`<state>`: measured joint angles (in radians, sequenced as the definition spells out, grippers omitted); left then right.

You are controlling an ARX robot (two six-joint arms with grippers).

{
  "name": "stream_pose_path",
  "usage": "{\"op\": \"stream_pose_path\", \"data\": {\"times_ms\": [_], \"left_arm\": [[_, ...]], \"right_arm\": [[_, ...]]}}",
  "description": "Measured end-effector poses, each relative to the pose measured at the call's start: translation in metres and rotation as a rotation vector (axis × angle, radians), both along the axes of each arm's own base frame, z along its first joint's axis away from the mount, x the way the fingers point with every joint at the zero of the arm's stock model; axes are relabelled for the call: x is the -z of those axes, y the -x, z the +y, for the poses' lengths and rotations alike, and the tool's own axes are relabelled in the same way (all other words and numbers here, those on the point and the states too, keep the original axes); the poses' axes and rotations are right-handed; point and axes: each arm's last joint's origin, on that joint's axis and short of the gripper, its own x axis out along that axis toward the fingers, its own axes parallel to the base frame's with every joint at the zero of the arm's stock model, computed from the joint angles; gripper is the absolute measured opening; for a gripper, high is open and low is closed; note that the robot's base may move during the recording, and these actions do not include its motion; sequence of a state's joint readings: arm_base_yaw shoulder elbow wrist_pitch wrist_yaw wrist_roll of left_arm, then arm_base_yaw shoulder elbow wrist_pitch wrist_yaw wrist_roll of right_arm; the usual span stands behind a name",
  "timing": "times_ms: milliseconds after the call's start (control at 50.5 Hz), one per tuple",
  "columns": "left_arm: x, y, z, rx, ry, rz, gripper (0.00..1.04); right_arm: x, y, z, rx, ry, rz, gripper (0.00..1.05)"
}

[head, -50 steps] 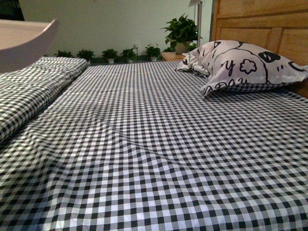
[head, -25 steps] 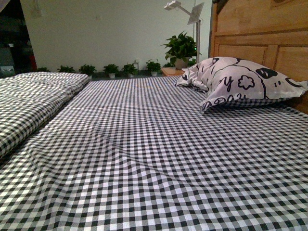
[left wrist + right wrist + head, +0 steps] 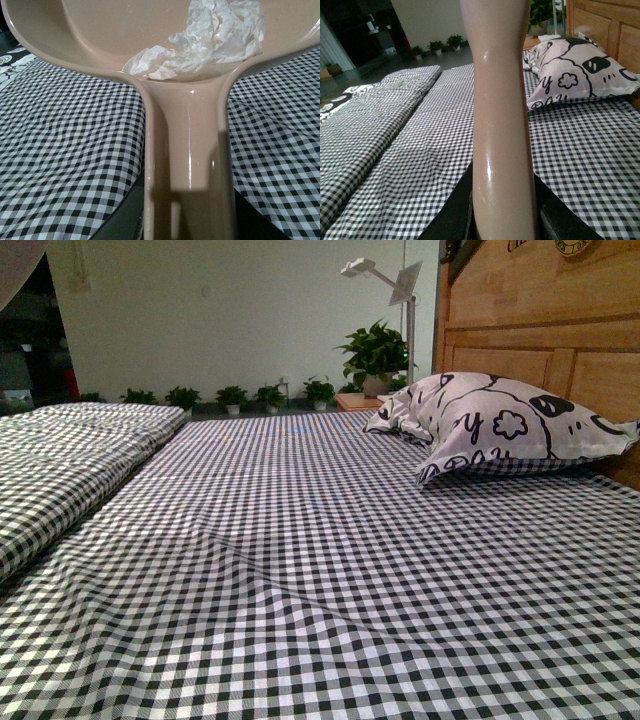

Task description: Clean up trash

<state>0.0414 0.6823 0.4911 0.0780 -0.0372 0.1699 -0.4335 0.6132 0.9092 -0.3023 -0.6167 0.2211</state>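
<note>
Front view: bed [image 3: 320, 570] with black-and-white checked sheet fills the frame. Pillow [image 3: 500, 425] with black doodle print lies at 2 o'clock, against the wooden headboard [image 3: 560, 330]. Folded checked quilt [image 3: 70, 460] along the 9 o'clock edge. Row of potted plants [image 3: 250, 397] at 12 o'clock by the wall; a white lamp [image 3: 385, 280] stands near the headboard corner. Neither arm shows in this view.

Left wrist view: pink dustpan [image 3: 125, 35] held above the sheet, its handle [image 3: 187, 170] running straight toward the camera. The trash [image 3: 205, 40], a crumpled white paper wad, lies inside the pan, resting against the back wall just where the handle joins. Left hand: the dark fingers flank the base of the handle, grip state cannot be read.

Right wrist view: a smooth pinkish-beige handle [image 3: 502, 125] stands upright through the centre of the frame, its head out of sight above. Dark right hand fingers on either side at its base; opening cannot be told. Pillow and quilt visible behind it.
</note>
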Motion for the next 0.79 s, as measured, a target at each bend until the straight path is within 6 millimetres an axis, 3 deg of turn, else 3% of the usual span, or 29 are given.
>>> {"op": "stream_pose_path", "data": {"times_ms": [792], "left_arm": [[0.0, 0.0, 0.0, 0.0, 0.001, 0.0, 0.24]], "right_arm": [[0.0, 0.0, 0.0002, 0.0, 0.0, 0.0, 0.2]]}}
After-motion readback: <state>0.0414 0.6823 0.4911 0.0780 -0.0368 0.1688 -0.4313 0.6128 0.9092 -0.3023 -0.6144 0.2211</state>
